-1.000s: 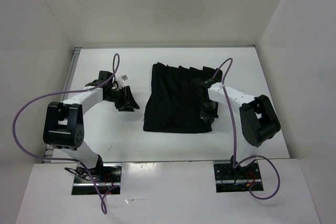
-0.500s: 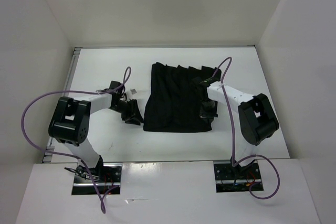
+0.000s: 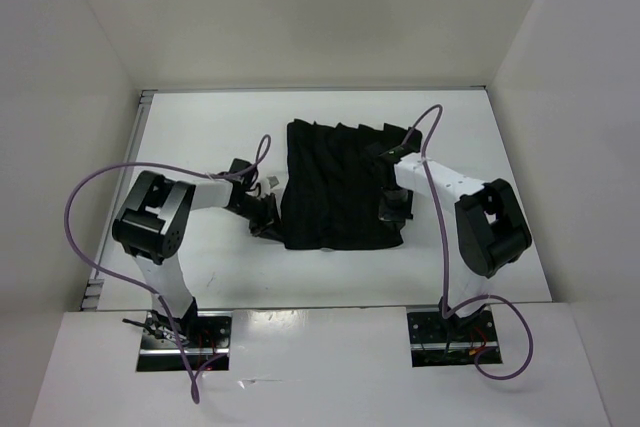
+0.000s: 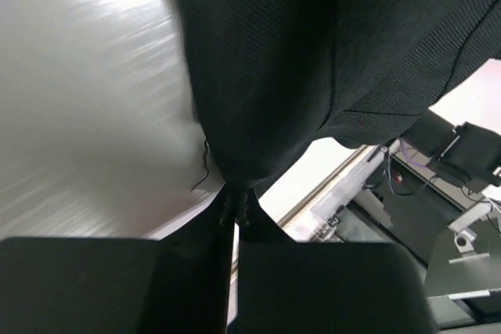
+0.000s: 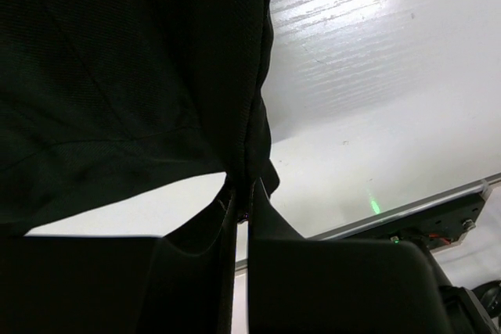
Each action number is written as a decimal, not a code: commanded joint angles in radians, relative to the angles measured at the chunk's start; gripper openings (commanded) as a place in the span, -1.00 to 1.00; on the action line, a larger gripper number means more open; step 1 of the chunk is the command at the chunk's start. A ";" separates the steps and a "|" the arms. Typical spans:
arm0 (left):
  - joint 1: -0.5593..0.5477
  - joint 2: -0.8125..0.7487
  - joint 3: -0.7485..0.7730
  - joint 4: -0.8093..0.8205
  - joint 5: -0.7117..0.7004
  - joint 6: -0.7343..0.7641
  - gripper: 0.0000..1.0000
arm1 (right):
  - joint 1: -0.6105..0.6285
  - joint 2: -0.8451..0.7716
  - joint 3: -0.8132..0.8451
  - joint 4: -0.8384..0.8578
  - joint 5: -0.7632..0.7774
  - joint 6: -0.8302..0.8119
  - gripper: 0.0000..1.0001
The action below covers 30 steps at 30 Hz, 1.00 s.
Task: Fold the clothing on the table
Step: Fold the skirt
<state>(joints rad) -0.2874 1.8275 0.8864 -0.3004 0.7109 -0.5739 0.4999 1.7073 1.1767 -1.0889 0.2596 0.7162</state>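
The black clothing (image 3: 335, 182) lies spread in the middle of the white table (image 3: 200, 137), with its pleated edge toward the far wall. The left gripper (image 3: 270, 229) is at the near left corner of the clothing, jaws pressed together on a pinch of it. The right gripper (image 3: 393, 211) is at the near right edge, jaws likewise pinching the clothing.

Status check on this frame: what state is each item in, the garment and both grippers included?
clothing: lying spread on the table, pleated along its far edge, pinched at both near corners.
left gripper: shut on the clothing's near left corner.
right gripper: shut on the clothing's near right corner.
table: glossy white, bearing the clothing.
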 commanded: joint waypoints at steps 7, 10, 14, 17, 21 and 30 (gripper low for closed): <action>0.060 -0.108 0.371 -0.149 -0.135 0.063 -1.00 | -0.110 -0.103 0.210 0.012 0.079 -0.020 -1.00; 0.123 -0.097 0.552 -0.192 -0.145 0.091 -1.00 | -0.219 -0.103 0.345 0.033 0.090 -0.087 -1.00; 0.154 -0.068 0.609 -0.206 -0.136 0.100 -1.00 | -0.287 -0.072 0.420 0.058 0.009 -0.147 -1.00; 0.154 -0.091 0.515 -0.195 -0.148 0.100 -1.00 | -0.287 -0.075 0.379 0.058 0.009 -0.156 -1.00; 0.163 -0.145 0.380 -0.151 -0.148 0.089 -1.00 | -0.287 -0.148 0.295 0.079 0.000 -0.156 -1.00; 0.172 -0.082 0.569 -0.141 -0.091 0.080 -1.00 | -0.296 -0.216 0.435 0.129 -0.125 -0.221 -1.00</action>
<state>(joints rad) -0.1379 1.7290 1.2953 -0.4961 0.6086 -0.5030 0.2214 1.5249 1.4952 -1.0080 0.1150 0.5468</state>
